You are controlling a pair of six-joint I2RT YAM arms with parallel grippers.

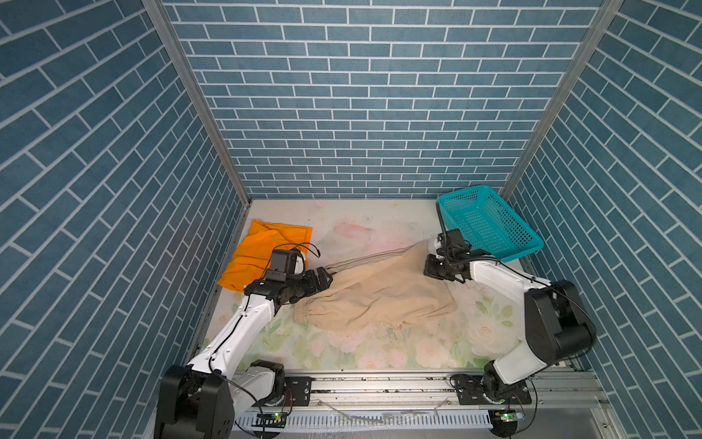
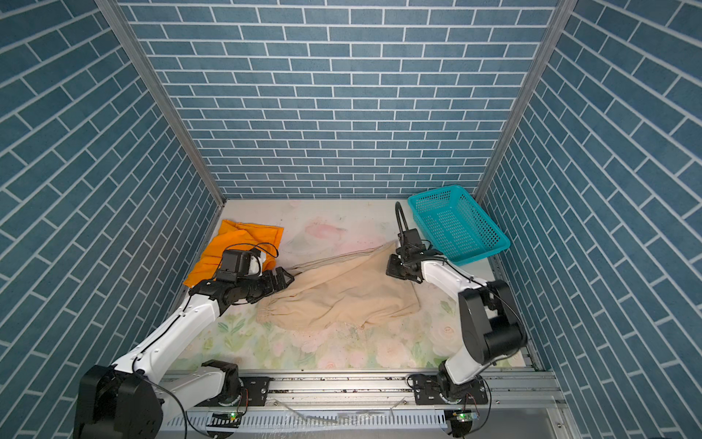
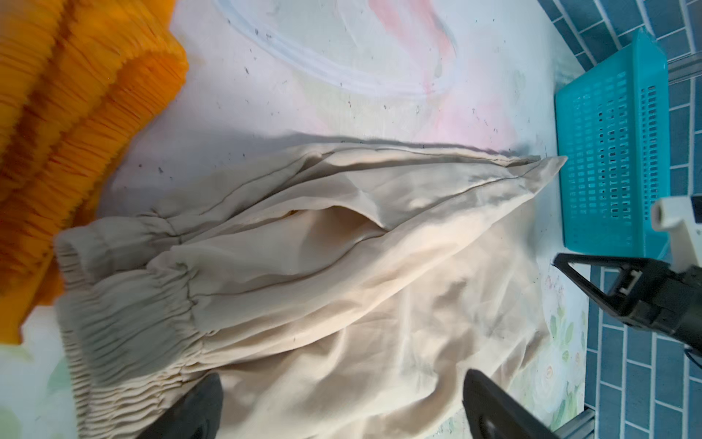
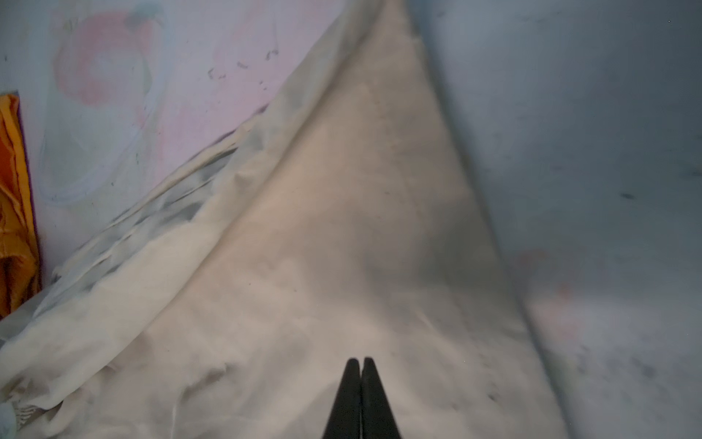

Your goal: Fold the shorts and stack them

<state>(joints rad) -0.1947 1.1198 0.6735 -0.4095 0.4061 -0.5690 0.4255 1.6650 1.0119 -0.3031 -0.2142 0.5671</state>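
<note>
Orange shorts (image 1: 262, 247): near side covered by the left arm's wrist in both top views; blurred and cut by the frame edge in the left wrist view.
Beige shorts (image 1: 380, 292): one waistband end hidden beneath the left tool (image 1: 326, 279); soft-focused in the right wrist view.
Right tool (image 4: 359, 363): no cloth sits between its pressed-together fingers.
Basket (image 1: 463, 192): near rim partly behind the right arm.
</note>
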